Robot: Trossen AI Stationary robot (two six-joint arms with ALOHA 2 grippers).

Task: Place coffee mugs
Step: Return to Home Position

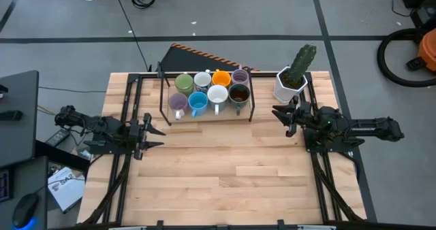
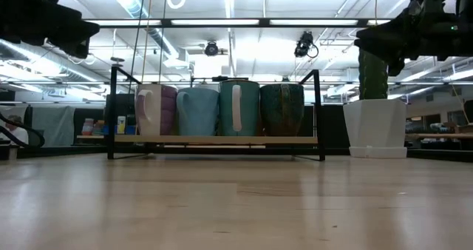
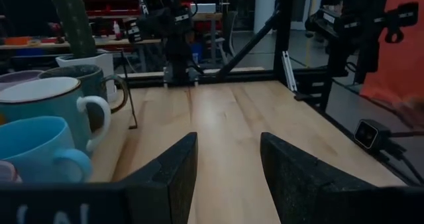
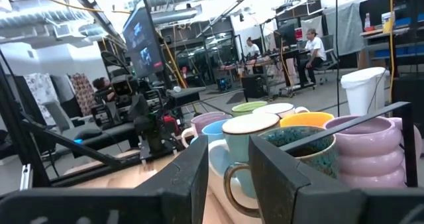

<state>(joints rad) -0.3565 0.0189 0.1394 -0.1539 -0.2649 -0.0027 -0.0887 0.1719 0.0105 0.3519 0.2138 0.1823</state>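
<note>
Several coffee mugs (image 1: 208, 92) stand upright in two rows on the wooden base of a black wire rack (image 1: 163, 94) at the table's far middle. Among them are green, white, orange, lavender, blue and dark brown ones. The low view shows the near row (image 2: 219, 109) side by side. My left gripper (image 1: 155, 136) hovers at the table's left, open, pointing level toward the right, with only bare wood between its fingers (image 3: 228, 164). My right gripper (image 1: 278, 114) hovers at the right of the rack, open, pointing left, clear of the mugs (image 4: 265, 151).
A white faceted pot with a green cactus (image 1: 291, 80) stands at the far right, just behind my right gripper. Bare wooden tabletop (image 1: 225, 175) stretches across the near half. Black frame rails (image 1: 126, 107) run along both sides.
</note>
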